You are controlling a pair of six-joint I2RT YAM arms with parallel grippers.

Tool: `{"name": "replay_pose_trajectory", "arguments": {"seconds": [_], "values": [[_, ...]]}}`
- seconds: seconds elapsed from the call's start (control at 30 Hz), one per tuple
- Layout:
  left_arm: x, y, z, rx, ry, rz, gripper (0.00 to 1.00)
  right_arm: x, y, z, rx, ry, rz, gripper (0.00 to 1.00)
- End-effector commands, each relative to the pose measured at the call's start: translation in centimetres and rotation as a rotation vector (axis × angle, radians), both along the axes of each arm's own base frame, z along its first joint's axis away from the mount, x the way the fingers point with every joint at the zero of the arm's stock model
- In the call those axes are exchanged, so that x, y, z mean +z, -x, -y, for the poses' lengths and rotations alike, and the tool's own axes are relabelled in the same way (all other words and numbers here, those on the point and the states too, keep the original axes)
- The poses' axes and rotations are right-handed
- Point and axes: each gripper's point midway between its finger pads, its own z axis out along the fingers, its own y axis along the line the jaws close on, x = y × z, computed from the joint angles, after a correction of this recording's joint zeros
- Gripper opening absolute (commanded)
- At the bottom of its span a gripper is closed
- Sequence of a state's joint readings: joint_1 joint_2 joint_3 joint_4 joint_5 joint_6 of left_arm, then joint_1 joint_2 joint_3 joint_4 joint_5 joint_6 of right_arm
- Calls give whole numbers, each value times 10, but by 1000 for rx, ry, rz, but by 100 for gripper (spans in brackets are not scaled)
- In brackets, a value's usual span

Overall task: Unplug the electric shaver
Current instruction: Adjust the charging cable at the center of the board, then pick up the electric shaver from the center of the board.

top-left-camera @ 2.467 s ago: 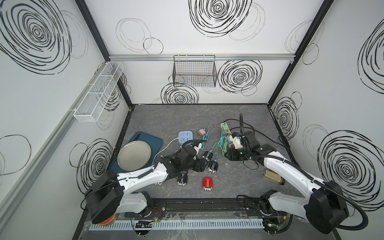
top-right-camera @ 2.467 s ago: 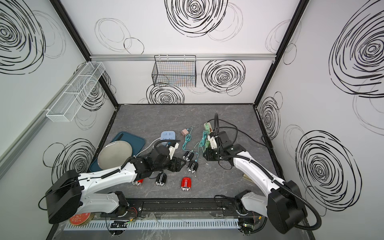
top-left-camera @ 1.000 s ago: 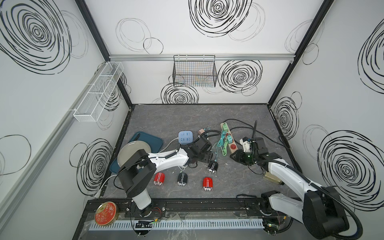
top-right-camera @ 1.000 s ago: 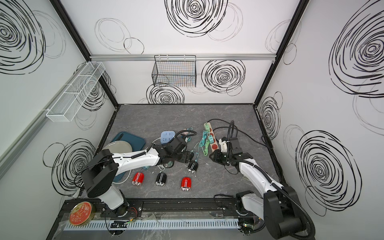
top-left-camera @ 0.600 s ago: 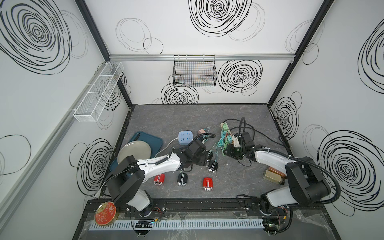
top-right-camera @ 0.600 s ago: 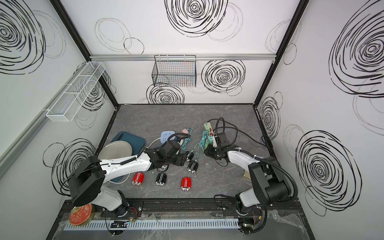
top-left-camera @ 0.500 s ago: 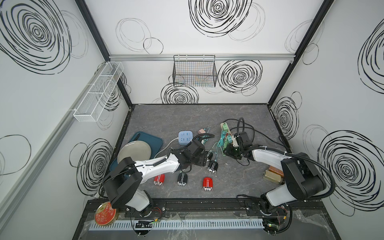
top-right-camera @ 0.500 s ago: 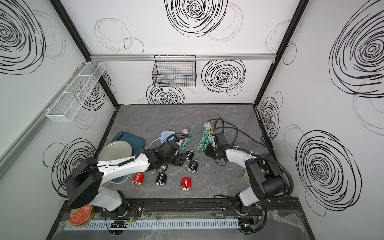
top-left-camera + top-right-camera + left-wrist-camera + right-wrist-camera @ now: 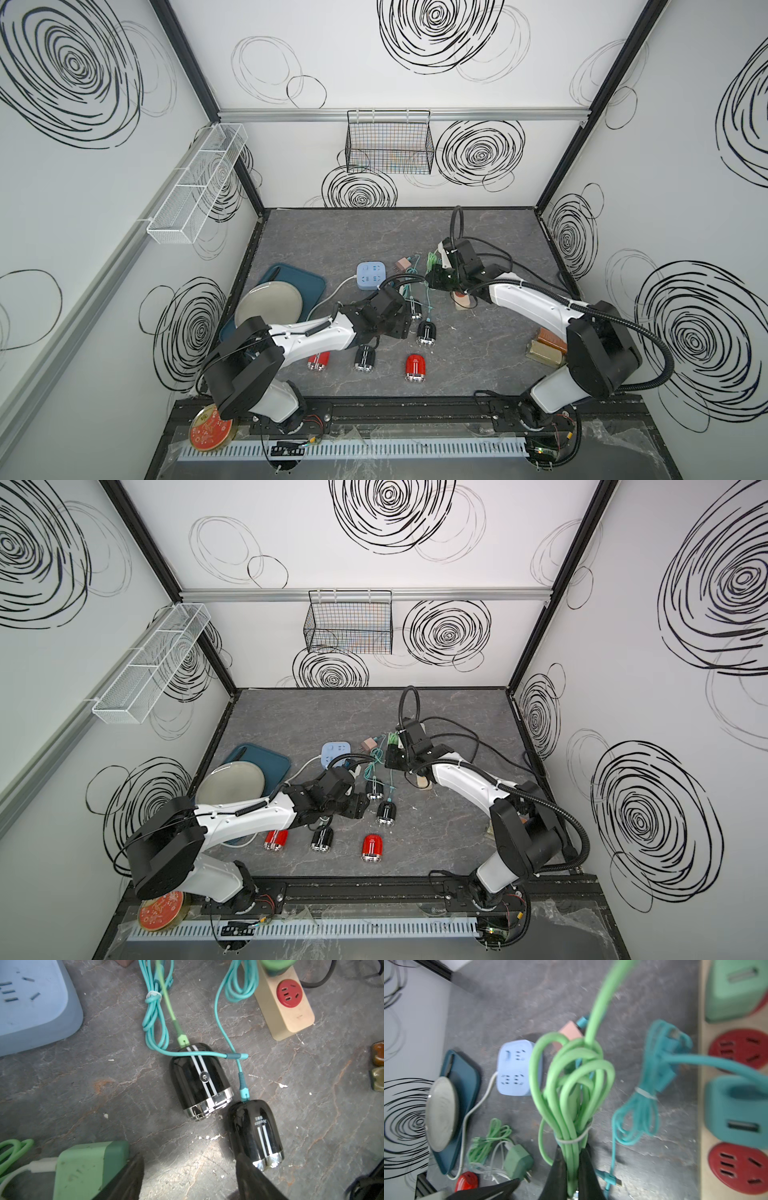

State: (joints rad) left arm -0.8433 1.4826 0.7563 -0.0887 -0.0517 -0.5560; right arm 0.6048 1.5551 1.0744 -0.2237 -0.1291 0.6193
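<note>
Electric shaver (image 9: 199,1082) flat, head toward open left claw (image 9: 189,1172); right claw (image 9: 573,1167) tight around green cable (image 9: 571,1084).

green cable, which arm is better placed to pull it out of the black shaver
Right: the right gripper is shut on the green cable bundle, whose cable runs to the black shaver. The left gripper is open, holding nothing, near that shaver.

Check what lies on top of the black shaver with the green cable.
A loose teal cable lies across the shaver, near where its green cable plugs in. The shaver's underside is hidden.
</note>
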Motion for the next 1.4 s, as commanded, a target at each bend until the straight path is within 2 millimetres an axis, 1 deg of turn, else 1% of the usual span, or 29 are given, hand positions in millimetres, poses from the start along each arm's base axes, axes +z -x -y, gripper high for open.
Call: {"name": "replay_pose_trajectory", "arguments": {"seconds": [0.0, 0.1, 0.2, 0.3, 0.37, 0.43, 0.47, 0.5, 0.57, 0.67, 0.8, 0.83, 1.0, 1.1, 1.23, 1.27, 1.37], "values": [[8, -6, 6, 8, 55, 23, 73, 4, -4, -8, 13, 36, -10, 11], [8, -5, 7, 6, 61, 23, 73, -4, -20, -19, 21, 47, -21, 11], [8, -4, 4, 10, 61, 26, 73, -19, -35, -26, 14, 86, -37, 10], [7, -2, 0, 18, 60, 22, 73, -35, -47, -27, -6, 132, -63, 10], [7, -2, -2, 22, 64, 18, 73, -44, -52, -24, -26, 164, -78, 11], [7, -1, -3, 24, 67, 19, 73, -50, -54, -21, -39, 188, -93, 20], [8, -1, -3, 24, 73, 18, 73, -50, -54, -21, -37, 190, -92, 27], [10, -1, -1, 18, 80, 18, 74, -46, -53, -21, -33, 187, -82, 32], [13, 1, 4, -2, 85, 24, 74, -35, -50, -20, -23, 175, -55, 37], [18, 6, 16, -39, 98, 29, 74, -14, -39, -15, -2, 148, -21, 44], [19, 16, 40, -93, 91, 29, 74, 4, -13, 0, 16, 116, 0, 47], [16, 16, 44, -95, 78, 24, 74, 7, -6, 4, 17, 106, 3, 47], [5, 19, 71, -126, 8, 16, 77, 16, 29, 37, -2, 28, 5, 45], [-3, 18, 80, -136, -62, 18, 79, 19, 48, 55, -11, -17, -3, 43], [-10, 15, 85, -147, -158, 32, 81, 20, 70, 72, -10, -48, -5, 42], [-11, 14, 86, -147, -174, 30, 83, 19, 74, 75, -12, -50, -5, 41], [-18, 14, 85, -144, -218, 13, 83, 18, 83, 85, -25, -51, -3, 41]]}}
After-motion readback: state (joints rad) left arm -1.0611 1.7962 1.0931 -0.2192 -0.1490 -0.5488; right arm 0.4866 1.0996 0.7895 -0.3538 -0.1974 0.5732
